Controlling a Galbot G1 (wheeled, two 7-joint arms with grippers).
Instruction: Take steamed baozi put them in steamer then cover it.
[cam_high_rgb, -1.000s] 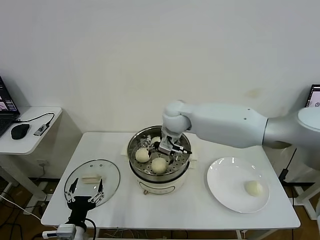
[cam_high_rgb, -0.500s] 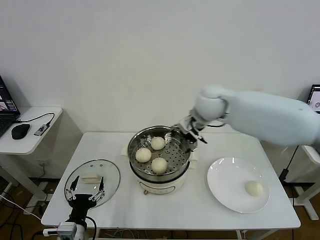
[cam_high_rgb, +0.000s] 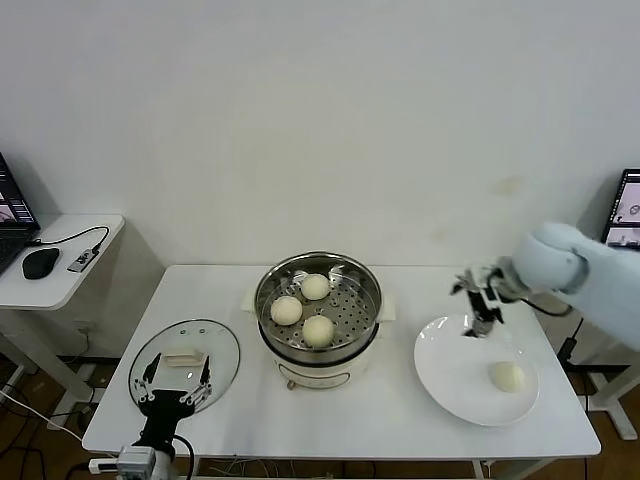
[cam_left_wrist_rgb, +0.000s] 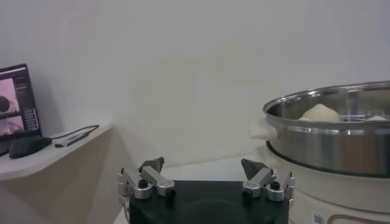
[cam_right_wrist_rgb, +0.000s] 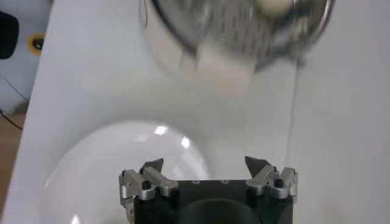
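Observation:
The steel steamer stands mid-table on its white base with three baozi on its perforated tray: one at the back, one on the left, one at the front. A fourth baozi lies on the white plate at the right. My right gripper is open and empty, above the plate's far edge; its wrist view shows the plate below the gripper and the steamer beyond. My left gripper is open and parked at the table's front left.
A glass lid with a pale handle lies flat at the table's front left, just beyond my left gripper. A side desk with a mouse and laptop stands to the left. The steamer fills the side of the left wrist view.
My right gripper has left the steamer empty and swung right to above the plate's far edge. A third baozi now lies in the steamer. The left arm has not moved.

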